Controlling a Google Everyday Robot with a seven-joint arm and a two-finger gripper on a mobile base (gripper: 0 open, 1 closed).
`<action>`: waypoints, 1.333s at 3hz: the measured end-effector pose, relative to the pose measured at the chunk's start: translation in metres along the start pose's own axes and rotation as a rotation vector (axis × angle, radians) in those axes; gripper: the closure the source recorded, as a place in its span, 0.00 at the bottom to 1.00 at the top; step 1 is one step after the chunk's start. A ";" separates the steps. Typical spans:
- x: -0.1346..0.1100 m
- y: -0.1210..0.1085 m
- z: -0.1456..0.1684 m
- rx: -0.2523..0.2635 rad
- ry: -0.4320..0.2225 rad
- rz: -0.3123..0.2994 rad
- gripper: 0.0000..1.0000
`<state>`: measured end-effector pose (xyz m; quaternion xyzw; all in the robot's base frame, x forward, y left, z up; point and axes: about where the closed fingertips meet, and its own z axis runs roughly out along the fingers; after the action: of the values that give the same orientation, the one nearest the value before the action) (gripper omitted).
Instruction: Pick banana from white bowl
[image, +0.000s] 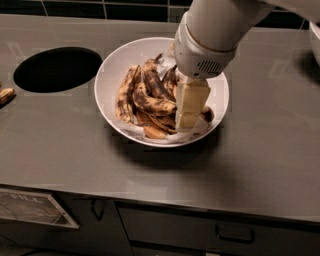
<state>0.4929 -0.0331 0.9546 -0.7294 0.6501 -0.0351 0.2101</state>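
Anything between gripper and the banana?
Nothing visible: in the camera view the gripper is over the white bowl, above the banana's right end; contact unclear.

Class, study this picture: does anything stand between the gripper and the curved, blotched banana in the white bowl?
Nothing visible does. The gripper is over the white bowl, above the right end of the banana. The darker banana lies behind it and the peel pieces lie in front, neither in between.

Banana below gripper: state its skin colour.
The banana is yellow-brown with black blotches, camera view. The gripper is over the bowl, above it.
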 end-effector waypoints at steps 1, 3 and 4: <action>0.004 0.000 0.006 0.029 0.014 0.009 0.12; -0.004 -0.004 0.011 0.057 0.061 -0.028 0.19; -0.014 -0.005 0.016 0.049 0.073 -0.061 0.19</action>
<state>0.5005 -0.0150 0.9446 -0.7417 0.6338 -0.0842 0.2028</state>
